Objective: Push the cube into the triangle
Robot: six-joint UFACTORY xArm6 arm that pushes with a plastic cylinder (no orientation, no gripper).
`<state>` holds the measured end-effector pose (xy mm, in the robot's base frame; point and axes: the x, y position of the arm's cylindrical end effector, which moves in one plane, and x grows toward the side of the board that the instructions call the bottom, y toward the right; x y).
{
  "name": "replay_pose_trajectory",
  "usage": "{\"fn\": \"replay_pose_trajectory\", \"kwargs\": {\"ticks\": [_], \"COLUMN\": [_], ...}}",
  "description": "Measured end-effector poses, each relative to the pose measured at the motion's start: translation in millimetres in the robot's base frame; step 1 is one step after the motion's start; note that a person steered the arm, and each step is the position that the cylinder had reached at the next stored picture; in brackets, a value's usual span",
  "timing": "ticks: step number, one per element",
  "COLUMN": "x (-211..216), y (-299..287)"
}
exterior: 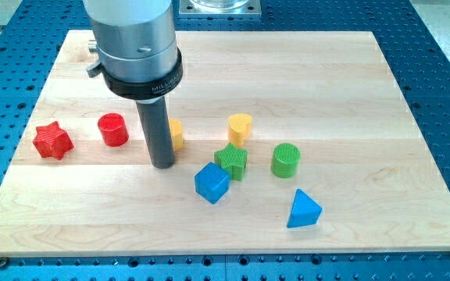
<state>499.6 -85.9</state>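
Note:
The blue cube (212, 183) lies on the wooden board (326, 78), below the middle. The blue triangle (303, 210) lies apart from it, toward the view's lower right. My tip (162, 164) rests on the board to the left of the cube and a little above it, with a gap between them. The rod hides part of a yellow block (176, 133) just behind it.
A green star (232, 161) touches the cube's upper right. A green cylinder (286, 160) lies right of the star. A yellow heart-like block (240, 128) lies above the star. A red cylinder (113, 129) and a red star (52, 140) lie at the left.

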Motion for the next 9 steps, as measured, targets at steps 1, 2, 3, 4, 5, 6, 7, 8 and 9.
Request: {"fn": "replay_pose_trajectory", "kwargs": {"ticks": [1, 2, 3, 4, 5, 6, 7, 8, 9], "x": [-6.6, -41.6, -22.8, 19.1, 63.5, 65.9, 26.8, 23.4, 39.2], "y": [-14.3, -15.0, -29.9, -32.7, 11.0, 58.6, 37.4, 73.0, 118.8]}}
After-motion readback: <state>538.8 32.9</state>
